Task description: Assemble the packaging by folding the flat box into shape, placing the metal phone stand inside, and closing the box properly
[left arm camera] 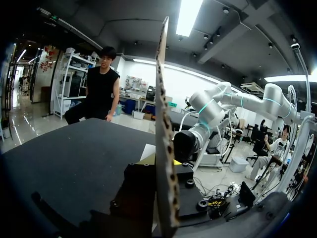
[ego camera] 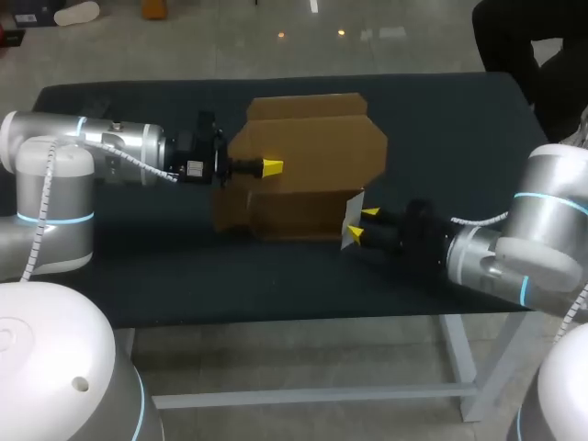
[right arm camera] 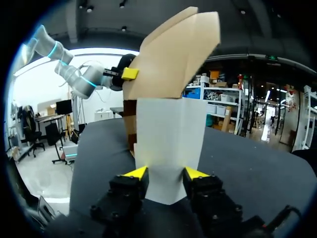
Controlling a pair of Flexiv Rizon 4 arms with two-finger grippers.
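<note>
Gripping brown corrugated box [ego camera: 317, 152] panel: left jaws clamped | right jaws part open around its smooth white flap [right arm camera: 168, 144]

Nothing to read out here. The brown box [ego camera: 312, 156] shows plain cardboard on every face in sight, its white flap [right arm camera: 168, 148] is blank, and the dark surface [ego camera: 441, 110] carries no label, number or sign I can make out.

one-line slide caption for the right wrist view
The right gripper is part open around the white flap of the cardboard box, left gripper at its raised brown panel.
</note>
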